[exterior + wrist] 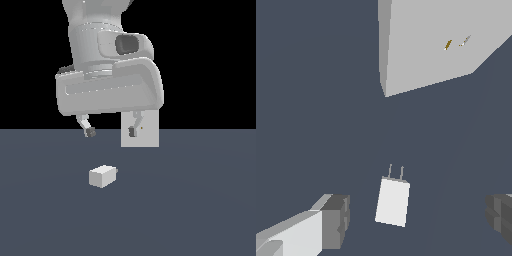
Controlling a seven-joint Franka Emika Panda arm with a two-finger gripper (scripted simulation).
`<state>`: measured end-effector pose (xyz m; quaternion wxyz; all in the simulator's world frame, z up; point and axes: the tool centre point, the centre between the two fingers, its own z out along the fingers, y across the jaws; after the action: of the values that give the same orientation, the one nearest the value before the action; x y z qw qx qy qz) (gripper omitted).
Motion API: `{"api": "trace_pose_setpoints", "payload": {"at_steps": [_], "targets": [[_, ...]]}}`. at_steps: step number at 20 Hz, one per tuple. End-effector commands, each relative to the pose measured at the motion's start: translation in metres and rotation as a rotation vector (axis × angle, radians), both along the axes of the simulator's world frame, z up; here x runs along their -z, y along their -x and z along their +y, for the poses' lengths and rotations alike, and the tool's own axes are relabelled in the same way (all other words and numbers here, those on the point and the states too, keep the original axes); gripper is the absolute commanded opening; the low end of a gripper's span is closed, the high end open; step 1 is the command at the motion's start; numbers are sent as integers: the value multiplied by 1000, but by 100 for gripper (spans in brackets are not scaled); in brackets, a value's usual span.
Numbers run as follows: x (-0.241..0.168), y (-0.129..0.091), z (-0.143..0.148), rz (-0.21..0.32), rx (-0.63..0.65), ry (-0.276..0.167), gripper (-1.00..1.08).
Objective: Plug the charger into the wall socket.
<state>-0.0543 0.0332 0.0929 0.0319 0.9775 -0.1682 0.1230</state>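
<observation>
On the exterior view's left you see the charger point(103, 176) lying flat on the table point(45, 210), untouched, well apart from the far edge. Its long axis and prongs aim toward the wall socket point(146, 131), upright at that edge. Your fingers point(90, 132) hang spread wide above it, empty.
</observation>
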Motion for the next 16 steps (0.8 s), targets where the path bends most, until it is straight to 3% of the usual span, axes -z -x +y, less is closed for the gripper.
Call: {"api": "trace_pose_setpoints", "payload": {"at_steps": [1,16], "targets": [[5,2,2,-23,28,5,100],[26,8,11,-120,150,33,100]]}}
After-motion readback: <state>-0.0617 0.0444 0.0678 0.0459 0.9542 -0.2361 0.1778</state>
